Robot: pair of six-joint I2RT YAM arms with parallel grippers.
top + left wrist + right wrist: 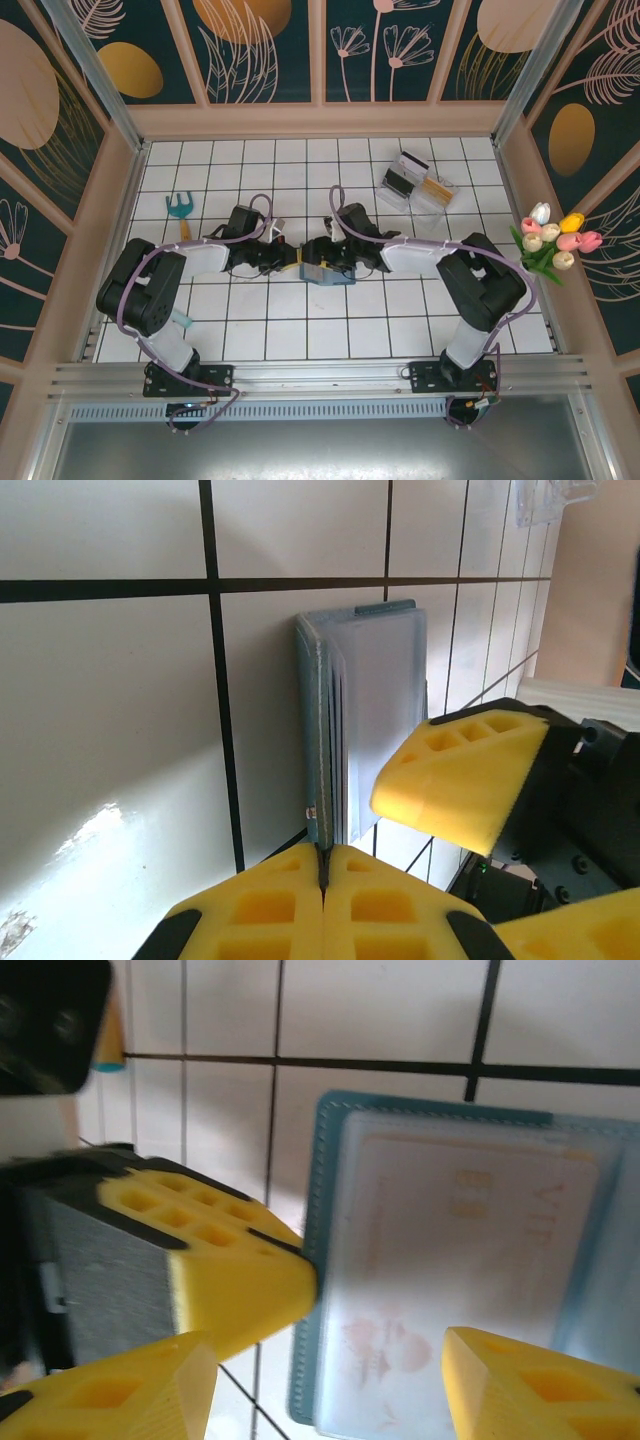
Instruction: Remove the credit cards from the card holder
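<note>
The teal-blue card holder (330, 272) lies on the tiles mid-table between both arms. In the left wrist view I see it edge-on (322, 730), and my left gripper (325, 868) is shut on its near edge. My right gripper (330, 1392) stands open over the holder (325, 1250), one finger (110, 1395) off its left side and the other above the sleeve. A pale credit card (470, 1240) sits inside the clear sleeve. From above, the left gripper (293, 262) and right gripper (322, 252) almost meet at the holder.
A clear plastic tray (416, 186) with small dark and orange things stands at the back right. A teal toy fork (181, 210) lies at the left. A bunch of tulips (555, 240) leans at the right wall. Wooden walls ring the tiled table.
</note>
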